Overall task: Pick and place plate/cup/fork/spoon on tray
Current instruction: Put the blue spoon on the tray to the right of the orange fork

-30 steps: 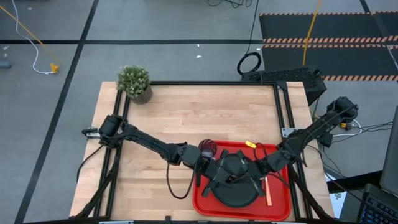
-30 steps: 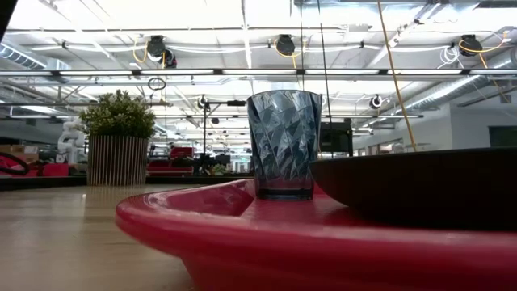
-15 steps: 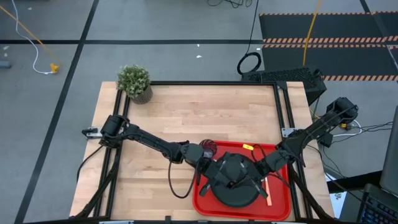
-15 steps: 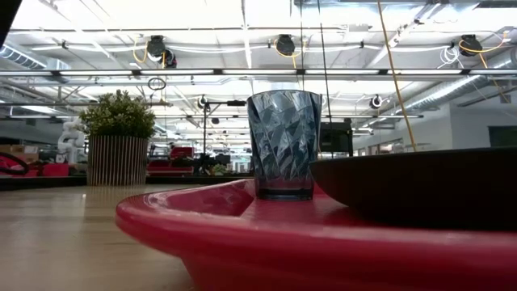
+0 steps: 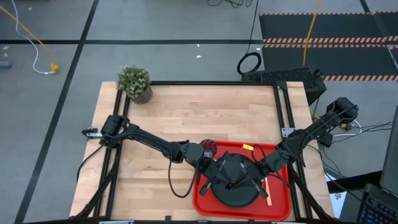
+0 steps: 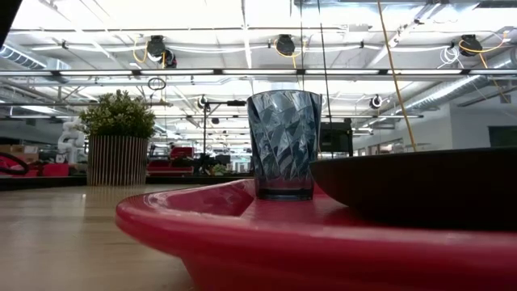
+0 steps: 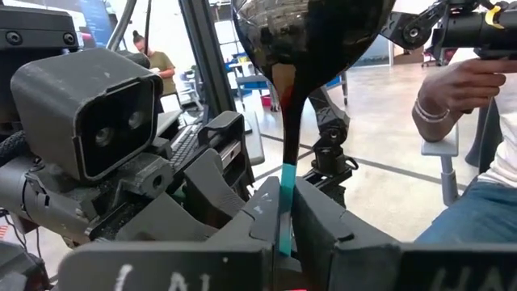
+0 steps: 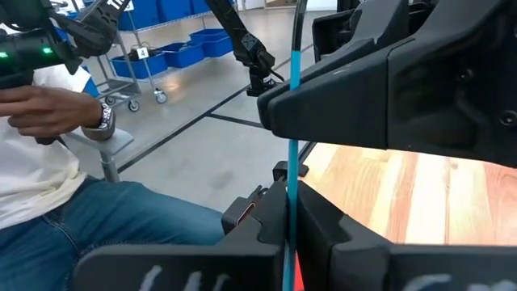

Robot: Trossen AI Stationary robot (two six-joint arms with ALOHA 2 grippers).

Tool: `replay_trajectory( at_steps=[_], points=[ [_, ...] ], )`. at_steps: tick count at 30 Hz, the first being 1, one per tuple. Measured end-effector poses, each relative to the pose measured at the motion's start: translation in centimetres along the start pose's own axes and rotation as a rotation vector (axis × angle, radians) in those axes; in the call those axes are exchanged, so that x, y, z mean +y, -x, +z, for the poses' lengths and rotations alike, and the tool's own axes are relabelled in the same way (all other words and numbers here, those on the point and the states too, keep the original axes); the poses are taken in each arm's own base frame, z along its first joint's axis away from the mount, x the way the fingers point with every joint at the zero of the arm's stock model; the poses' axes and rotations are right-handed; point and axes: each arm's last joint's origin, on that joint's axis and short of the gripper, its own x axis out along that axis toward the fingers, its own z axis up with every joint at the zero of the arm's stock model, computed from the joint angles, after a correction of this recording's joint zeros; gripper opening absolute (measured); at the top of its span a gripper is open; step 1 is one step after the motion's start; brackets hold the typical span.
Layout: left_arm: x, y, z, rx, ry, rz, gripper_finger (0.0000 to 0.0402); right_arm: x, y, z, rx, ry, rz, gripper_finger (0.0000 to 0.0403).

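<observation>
Both grippers are meeting over the plate in the lower middle of the overhead frame, apparently handing over the spoon. The left gripper is pinching its blue handle, bowl upward; the right gripper is pinching it too. Cup, fork and plate are sitting on the tray.

The left gripper is holding still over the plate. The spoon is possibly holding still with it, though that is hard to judge.
</observation>
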Motion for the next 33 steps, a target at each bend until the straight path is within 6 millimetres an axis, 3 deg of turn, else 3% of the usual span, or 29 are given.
replay_trajectory(
  at_steps=[17, 24, 33],
  points=[
    [0.3, 0.1, -0.1, 0.005, 0.026, 0.012, 0.0009, -0.2, 0.2, 0.1, -0.01, -0.035, -0.088, 0.0035],
    [0.8, 0.2, -0.3, 0.051, 0.058, 0.202, 0.0005, -0.5, 1.2, 0.2, -0.005, -0.146, -0.256, 0.0085],
    [1.4, 0.4, -0.6, 0.132, 0.06, 0.467, 0.0004, -0.5, 3.0, 0.0, 0.014, -0.159, -0.478, 0.0162]
  ],
)
